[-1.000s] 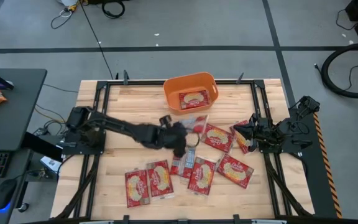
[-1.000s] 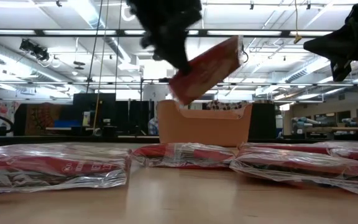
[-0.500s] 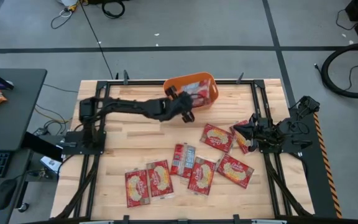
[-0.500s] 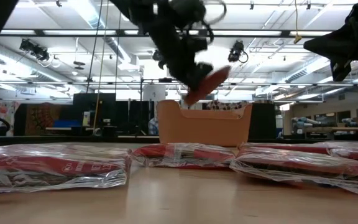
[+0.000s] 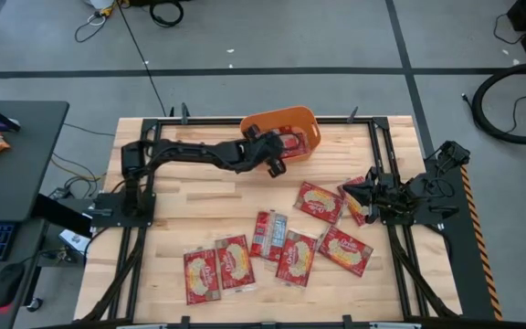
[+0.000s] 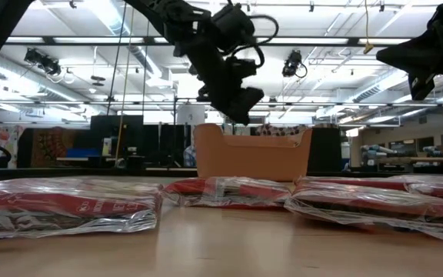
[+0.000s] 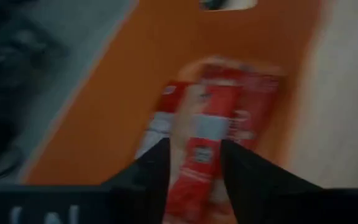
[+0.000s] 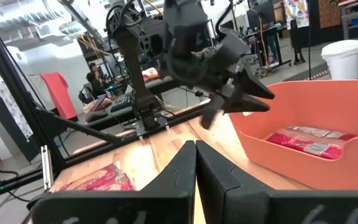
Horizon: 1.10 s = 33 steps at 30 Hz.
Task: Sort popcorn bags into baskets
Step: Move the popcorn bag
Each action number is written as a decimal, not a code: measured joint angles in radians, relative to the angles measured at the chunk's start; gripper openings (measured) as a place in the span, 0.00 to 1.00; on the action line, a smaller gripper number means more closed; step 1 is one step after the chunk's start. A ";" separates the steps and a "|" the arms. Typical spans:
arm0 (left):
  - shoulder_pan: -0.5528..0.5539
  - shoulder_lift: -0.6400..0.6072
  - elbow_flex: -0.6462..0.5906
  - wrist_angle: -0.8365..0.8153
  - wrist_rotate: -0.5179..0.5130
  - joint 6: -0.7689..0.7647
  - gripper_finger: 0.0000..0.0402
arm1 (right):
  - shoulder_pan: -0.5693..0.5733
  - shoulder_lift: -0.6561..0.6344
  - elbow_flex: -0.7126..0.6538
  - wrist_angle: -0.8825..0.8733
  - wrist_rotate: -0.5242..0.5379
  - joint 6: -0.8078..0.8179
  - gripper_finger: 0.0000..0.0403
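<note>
Packets already lie flat in the orange tub, directly beneath the left tool, which hangs spread and empty over the tub's near rim. Seven more popcorn bags lie scattered on the bench, nearer the right tool, pressed together. Only the left wrist view shows the dropped packet's long axis pointing away between the fingers.

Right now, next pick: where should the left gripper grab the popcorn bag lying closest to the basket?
Probably top-down on that popcorn bag, pinching the edge facing the orange basket. It lies flat, so no side is exposed. That edge has bare wood beside it, while the opposite end crowds another bag by the right gripper. The left gripper is open at the basket.
</note>
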 joint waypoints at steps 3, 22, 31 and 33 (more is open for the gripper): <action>-0.025 -0.003 0.001 0.072 0.194 0.076 0.42 | 0.000 0.000 0.000 0.000 0.000 0.000 0.04; -0.272 0.087 0.064 0.020 0.267 0.009 0.40 | 0.000 0.000 0.000 -0.002 -0.004 0.000 0.04; -0.446 0.087 0.120 -0.341 0.270 -0.061 0.40 | 0.000 0.000 0.000 -0.002 -0.004 0.000 0.04; -0.477 0.087 0.121 -0.424 0.300 -0.143 0.40 | 0.000 0.000 0.000 -0.002 -0.004 0.000 0.04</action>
